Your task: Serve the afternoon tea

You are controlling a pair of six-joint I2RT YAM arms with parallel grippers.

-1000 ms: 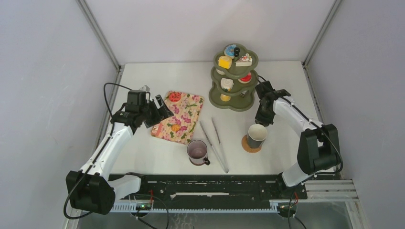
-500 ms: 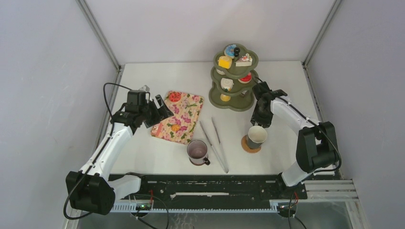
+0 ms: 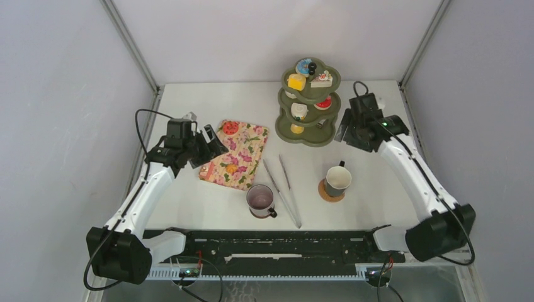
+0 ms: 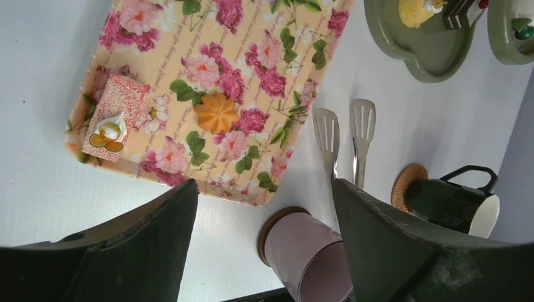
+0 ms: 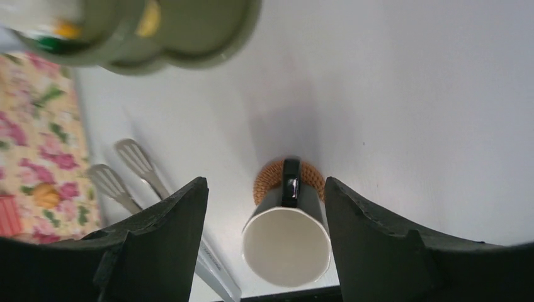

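Note:
The dark green, white-lined mug point(image 3: 338, 179) stands upright on a woven coaster point(image 3: 325, 191), with nothing gripping it. My right gripper point(image 3: 347, 131) hangs open above and behind it, beside the tiered stand point(image 3: 307, 133); in the right wrist view the mug point(image 5: 286, 242) shows between the spread fingers point(image 5: 170, 233), well below them. The mauve mug point(image 3: 260, 199) sits on a brown coaster near the front. My left gripper point(image 3: 211, 146) hovers open and empty over the floral tray's point(image 3: 247, 148) left edge. On the tray lie a pink cake slice point(image 4: 110, 119) and an orange pastry point(image 4: 216, 113).
Long thin tongs point(image 3: 284, 184) lie on the table between the two mugs. The green stand carries a yellow cube point(image 3: 296, 82), a blue donut point(image 3: 305, 65) and a cake slice point(image 3: 322, 78) on its top tier, with more pastries on the lower tiers. Frame posts stand at the back corners.
My right gripper has opened, let go of the green mug on its coaster, and lifted almost straight up. The left arm has stayed still.

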